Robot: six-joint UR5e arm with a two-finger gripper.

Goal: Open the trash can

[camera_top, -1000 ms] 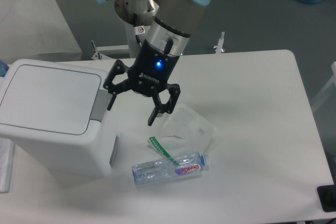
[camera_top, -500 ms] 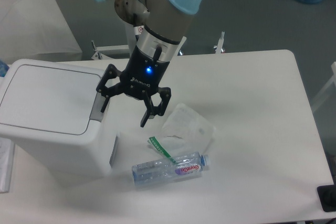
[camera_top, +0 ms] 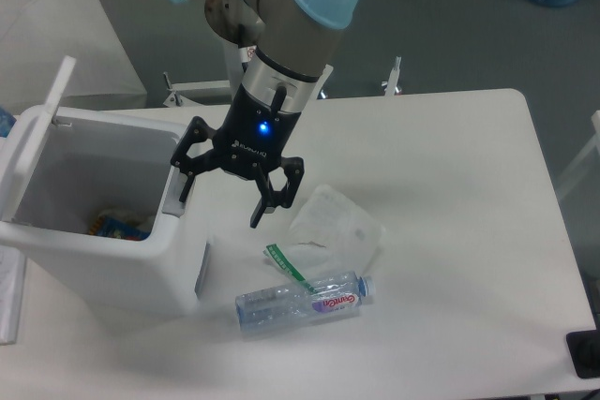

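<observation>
Trash can: the trash can (camera_top: 103,231) is sitting at the desk's left edge, its lid (camera_top: 37,128) standing up at the far left and leaving the interior exposed, so the opening step looks done.
Contents: something colourful is lying at the bottom (camera_top: 112,225); I cannot tell what.
Button strip: the grey strip (camera_top: 174,196) is facing the arm on the right rim, likely the release.
Gripper: the gripper (camera_top: 217,200) is hovering just beside that strip, fingers (camera_top: 262,208) spread apart and holding nothing, one finger nearly over the strip.
Nearby: a clear bottle (camera_top: 302,301) is lying on its side, a crumpled clear bag (camera_top: 337,224) behind it.
Surface: the white desk (camera_top: 450,231) is carrying everything.
Room: grey floor is showing beyond.
</observation>
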